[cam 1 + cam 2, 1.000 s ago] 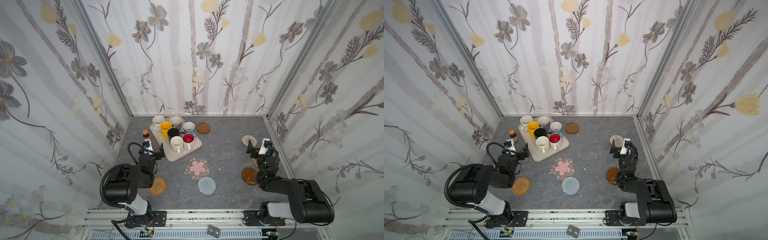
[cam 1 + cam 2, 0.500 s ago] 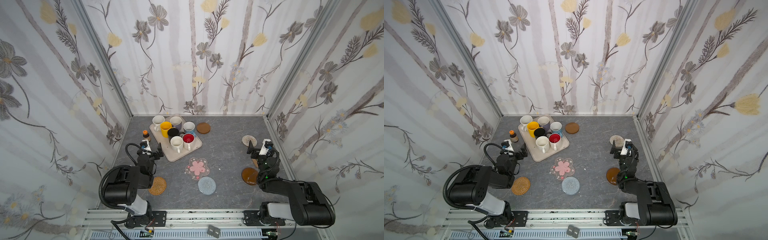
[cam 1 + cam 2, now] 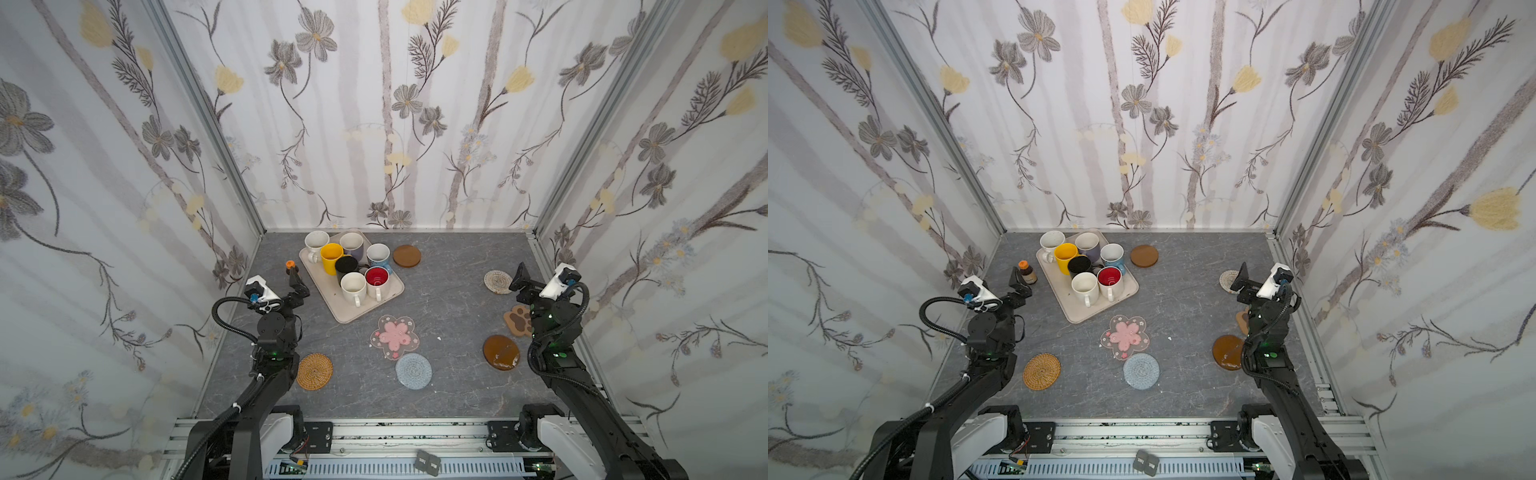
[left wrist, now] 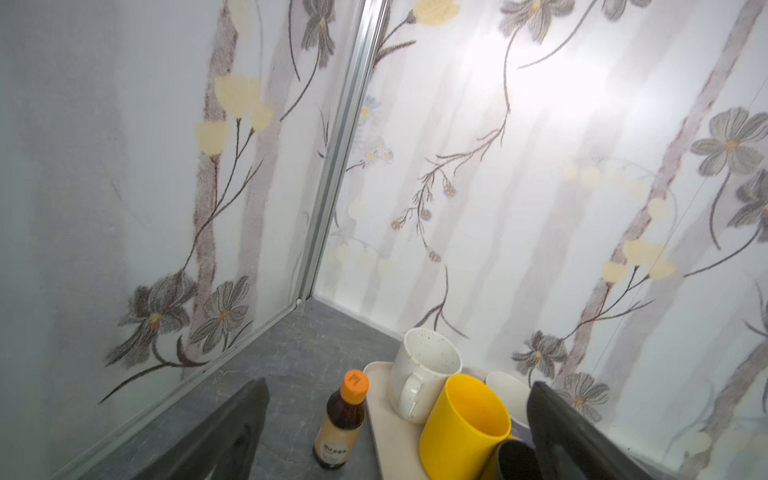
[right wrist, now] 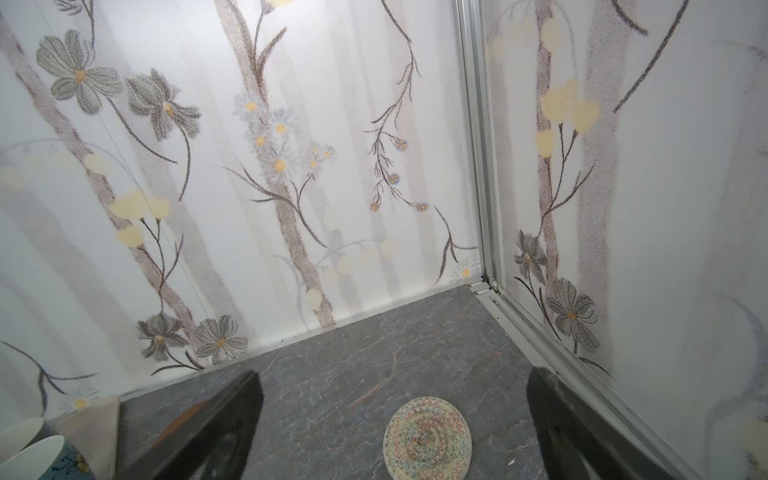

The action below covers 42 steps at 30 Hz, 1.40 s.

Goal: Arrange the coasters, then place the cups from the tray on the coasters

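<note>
Yellow mug [image 3: 331, 257] – beige tray [image 3: 347, 314] – pink blossom coaster [image 3: 394, 336], grey-blue crochet coaster [image 3: 413, 370].

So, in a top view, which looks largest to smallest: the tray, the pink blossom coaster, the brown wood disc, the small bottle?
1. tray
2. pink blossom coaster, though it lies nearer the camera than the disc
3. brown wood disc
4. small bottle

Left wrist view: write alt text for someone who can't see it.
The open left end effector frames an upright orange-capped brown bottle on the grey table, beside a beige tray holding a speckled white mug and a yellow mug. Floral wallpapered walls meet in a corner behind.
</note>
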Motion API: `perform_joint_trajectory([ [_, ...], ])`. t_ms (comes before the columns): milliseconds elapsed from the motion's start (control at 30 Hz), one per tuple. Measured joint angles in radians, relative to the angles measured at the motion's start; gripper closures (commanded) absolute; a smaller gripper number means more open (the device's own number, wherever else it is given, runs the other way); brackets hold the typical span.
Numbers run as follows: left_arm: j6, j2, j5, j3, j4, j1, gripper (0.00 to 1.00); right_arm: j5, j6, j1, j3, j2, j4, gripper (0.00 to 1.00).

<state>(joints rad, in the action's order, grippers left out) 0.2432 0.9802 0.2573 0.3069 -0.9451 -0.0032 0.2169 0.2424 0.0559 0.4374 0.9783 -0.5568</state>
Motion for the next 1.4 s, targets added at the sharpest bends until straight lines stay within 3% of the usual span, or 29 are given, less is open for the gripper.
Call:
perform_joint_trajectory([
  [167, 0.074, -0.103, -0.017, 0.196, 0.305, -0.050, 0.00, -0.092, 0.056, 0.004, 0.116, -0.053, 0.221, 0.07],
  [400, 0.086, -0.121, 0.009, 0.383, 0.593, -0.282, 0.00, -0.231, 0.095, 0.048, 0.251, -0.015, 0.444, 0.09],
  [633, 0.087, 0.021, 0.050, 0.491, 0.724, -0.497, 0.00, -0.300, 0.089, 0.166, 0.415, 0.182, 0.554, 0.06],
  [833, 0.090, 0.193, 0.084, 0.586, 0.740, -0.593, 0.00, -0.268, 0.095, 0.165, 0.538, 0.410, 0.590, 0.15],
  [933, 0.100, 0.284, 0.099, 0.624, 0.740, -0.631, 0.00, -0.248, 0.138, 0.129, 0.583, 0.513, 0.597, 0.30],
  [1033, 0.126, 0.362, 0.100, 0.641, 0.740, -0.639, 0.00, -0.247, 0.184, 0.079, 0.624, 0.608, 0.596, 0.53],
  [1233, 0.157, 0.520, 0.117, 0.697, 0.737, -0.679, 0.00, -0.314, 0.268, -0.042, 0.706, 0.811, 0.613, 0.87],
  [1333, 0.162, 0.589, 0.142, 0.717, 0.713, -0.716, 0.00, -0.323, 0.282, -0.068, 0.734, 0.888, 0.632, 1.00],
  [1400, 0.168, 0.642, 0.146, 0.739, 0.704, -0.733, 0.00, -0.326, 0.292, -0.082, 0.747, 0.932, 0.659, 1.00],
])
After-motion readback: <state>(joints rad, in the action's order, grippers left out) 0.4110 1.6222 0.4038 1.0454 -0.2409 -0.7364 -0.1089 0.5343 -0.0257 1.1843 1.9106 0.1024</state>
